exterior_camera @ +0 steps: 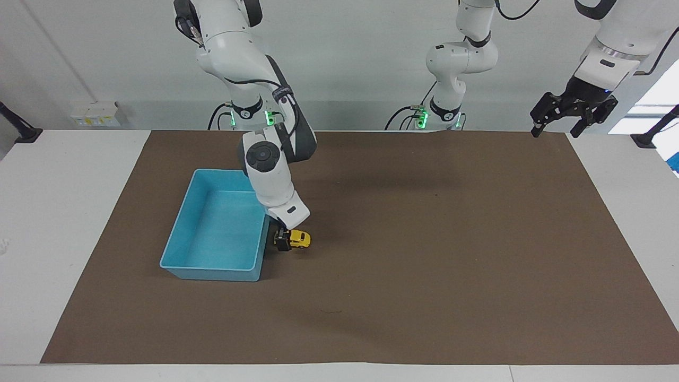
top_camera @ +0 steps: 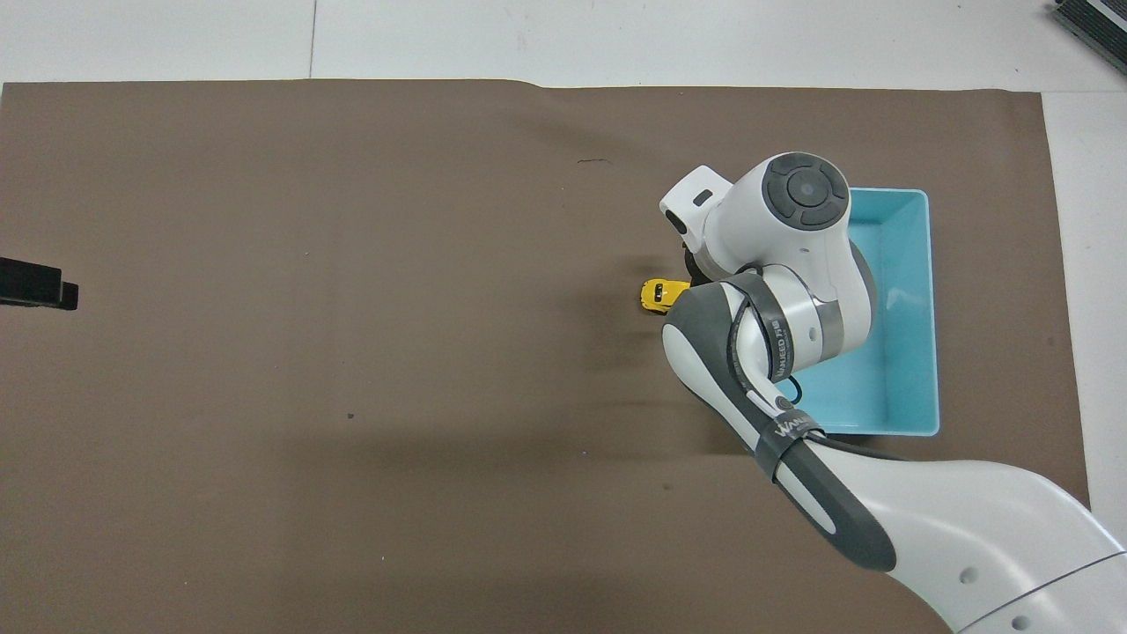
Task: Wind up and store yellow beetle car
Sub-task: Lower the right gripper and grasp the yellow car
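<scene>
At the edge of the brown mat [exterior_camera: 424, 265] nearest to the robots, the left claw [exterior_camera: 572, 114] waits in the air over the corner at the left arm's end of the surface [exterior_camera: 69, 223], with its fingers spread wide and nothing between them; in the overhead view only a dark tip of it [top_camera: 35, 286] enters at the side. Farther from the robots, toward the right arm's end of the surface, stands the blue tray [exterior_camera: 183, 233], an open rectangular box with nothing visible inside it; its one long wall [top_camera: 929, 308] is free in the overhead view, while the right arm covers much of the rest. Just beside the tray's other long wall, near the middle of that wall, the yellow beetle car [exterior_camera: 299, 239] sits on its wheels on the mat, outside the tray. The right claw [exterior_camera: 282, 241] is lowered right at the tray end of the car and hides that end; its fingers stand wide, and I cannot tell if they touch the car. In the overhead view only the car's free end [top_camera: 656, 295] shows beside the right arm.
</scene>
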Robot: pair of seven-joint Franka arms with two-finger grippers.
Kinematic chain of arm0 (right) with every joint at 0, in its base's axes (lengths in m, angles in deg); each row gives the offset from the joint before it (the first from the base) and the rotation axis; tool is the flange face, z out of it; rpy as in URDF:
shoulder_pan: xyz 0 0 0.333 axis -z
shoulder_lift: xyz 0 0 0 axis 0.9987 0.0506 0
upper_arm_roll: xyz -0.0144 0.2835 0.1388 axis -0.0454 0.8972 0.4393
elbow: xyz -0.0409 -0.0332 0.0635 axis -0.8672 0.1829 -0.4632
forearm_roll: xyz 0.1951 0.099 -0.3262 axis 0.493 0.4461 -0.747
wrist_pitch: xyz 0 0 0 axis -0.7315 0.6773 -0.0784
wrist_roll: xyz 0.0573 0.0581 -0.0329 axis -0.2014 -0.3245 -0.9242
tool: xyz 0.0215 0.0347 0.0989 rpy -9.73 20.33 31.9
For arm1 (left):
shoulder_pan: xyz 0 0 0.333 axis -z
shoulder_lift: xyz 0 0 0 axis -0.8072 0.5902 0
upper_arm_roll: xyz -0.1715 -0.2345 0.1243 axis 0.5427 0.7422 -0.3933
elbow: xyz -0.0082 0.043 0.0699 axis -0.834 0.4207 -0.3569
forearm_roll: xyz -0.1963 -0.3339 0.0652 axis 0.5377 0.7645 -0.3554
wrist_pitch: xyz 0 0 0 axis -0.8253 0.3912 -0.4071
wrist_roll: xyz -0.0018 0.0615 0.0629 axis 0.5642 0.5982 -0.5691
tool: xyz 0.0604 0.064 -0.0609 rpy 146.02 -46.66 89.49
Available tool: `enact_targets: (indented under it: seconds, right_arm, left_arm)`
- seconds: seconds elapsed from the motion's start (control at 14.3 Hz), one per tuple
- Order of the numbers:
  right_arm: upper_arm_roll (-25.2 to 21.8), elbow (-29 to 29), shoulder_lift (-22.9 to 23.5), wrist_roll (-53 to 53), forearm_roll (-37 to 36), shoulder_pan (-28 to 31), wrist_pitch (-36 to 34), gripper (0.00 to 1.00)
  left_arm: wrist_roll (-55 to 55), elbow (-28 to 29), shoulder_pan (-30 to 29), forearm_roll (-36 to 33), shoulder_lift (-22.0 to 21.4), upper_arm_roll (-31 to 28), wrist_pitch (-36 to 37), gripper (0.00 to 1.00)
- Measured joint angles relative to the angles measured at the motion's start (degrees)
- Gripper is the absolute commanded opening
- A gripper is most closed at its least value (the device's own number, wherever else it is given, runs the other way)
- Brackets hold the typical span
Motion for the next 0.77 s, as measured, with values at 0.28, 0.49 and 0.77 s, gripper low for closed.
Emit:
enact_targets:
  seconds: [0.28,0.49,0.77]
  right_arm:
    - [0.00,-1.92,0.03,0.63,0.00,0.00,2.17,0.99]
    - [-0.01,-2.42,0.03,0.64,0.00,0.00,2.19,0.81]
    - [0.00,-2.52,0.02,0.63,0.00,0.00,2.26,0.35]
  left_arm:
    - [0.00,0.00,0.00,0.00,0.00,0.00,0.00,1.00]
    - [0.00,0.00,0.00,0.00,0.00,0.00,0.00,1.00]
    - [0.00,0.00,0.00,0.00,0.00,0.00,0.00,1.00]
